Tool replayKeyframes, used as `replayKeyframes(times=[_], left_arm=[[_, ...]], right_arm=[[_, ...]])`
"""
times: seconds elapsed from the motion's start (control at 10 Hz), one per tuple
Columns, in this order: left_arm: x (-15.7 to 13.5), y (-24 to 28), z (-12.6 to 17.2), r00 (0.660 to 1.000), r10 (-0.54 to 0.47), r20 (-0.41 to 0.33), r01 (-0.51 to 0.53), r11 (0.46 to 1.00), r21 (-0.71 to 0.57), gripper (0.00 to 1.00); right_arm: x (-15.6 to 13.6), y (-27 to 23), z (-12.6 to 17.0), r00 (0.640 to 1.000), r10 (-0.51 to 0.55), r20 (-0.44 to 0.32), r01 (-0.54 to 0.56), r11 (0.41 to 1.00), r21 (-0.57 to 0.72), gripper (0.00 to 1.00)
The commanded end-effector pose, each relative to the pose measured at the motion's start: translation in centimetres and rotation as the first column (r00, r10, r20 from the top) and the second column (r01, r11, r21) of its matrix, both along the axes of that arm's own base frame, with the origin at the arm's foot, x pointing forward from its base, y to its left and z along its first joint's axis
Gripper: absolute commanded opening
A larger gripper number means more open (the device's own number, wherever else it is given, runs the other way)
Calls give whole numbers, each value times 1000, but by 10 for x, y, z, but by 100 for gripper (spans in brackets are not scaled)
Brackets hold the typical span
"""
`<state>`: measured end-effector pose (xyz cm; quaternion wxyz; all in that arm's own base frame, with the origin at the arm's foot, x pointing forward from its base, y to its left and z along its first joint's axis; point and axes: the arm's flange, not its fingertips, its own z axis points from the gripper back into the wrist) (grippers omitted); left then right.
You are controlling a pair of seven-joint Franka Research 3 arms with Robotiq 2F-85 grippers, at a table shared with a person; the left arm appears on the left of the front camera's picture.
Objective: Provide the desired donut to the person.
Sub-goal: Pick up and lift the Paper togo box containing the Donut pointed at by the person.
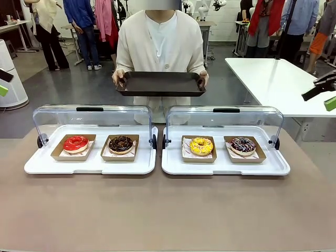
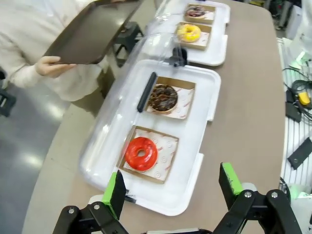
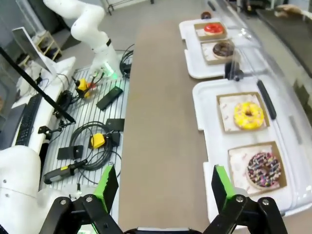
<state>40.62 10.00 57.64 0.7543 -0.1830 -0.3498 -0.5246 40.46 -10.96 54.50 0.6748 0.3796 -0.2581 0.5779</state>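
The person (image 1: 160, 37) in a cream cardigan stands across the table, holding a dark tray (image 1: 160, 84) level in both hands. On the left white tray (image 1: 89, 165) lie a red donut (image 1: 76, 143) and a chocolate donut (image 1: 121, 144). The right white tray (image 1: 226, 167) carries a yellow donut (image 1: 201, 146) and a sprinkled donut (image 1: 243, 145). Each donut sits in a cardboard boat, and both clear lids are raised. My left gripper (image 2: 173, 184) hangs open above the table edge near the red donut (image 2: 141, 153). My right gripper (image 3: 164, 183) is open high up and well to the right of the sprinkled donut (image 3: 263, 169).
The lids' hinges are at the trays' left and right ends, and the black handles (image 1: 89, 109) are on top. A white table (image 1: 278, 79) stands at the back right. Cables and small devices (image 3: 92, 131) lie on a grate beside the table. Other people stand far behind.
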Motion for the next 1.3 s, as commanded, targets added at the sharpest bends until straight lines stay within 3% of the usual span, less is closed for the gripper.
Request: replayKeyframes(times=[0.0,0.4,0.8,1.2], left_arm=[[-3,3,-12,999,17,30,-17,1000,-9,100],[-6,27,-24,999,29,-36,-29,1000,-4,100],[-19,48,-21,999,41,-23,-42,997,-58,100],[-25,62,-23,999,34,-34,-37,997,-72,100]], right_arm=[[-10,-11,-2,999,-35,5,35,998,49,100],[-29,-36,-13,996,-84,8,83,993,82,100],[-41,-55,-18,997,-59,54,50,986,160,100],[-43,-63,-23,997,-60,49,49,979,198,100]])
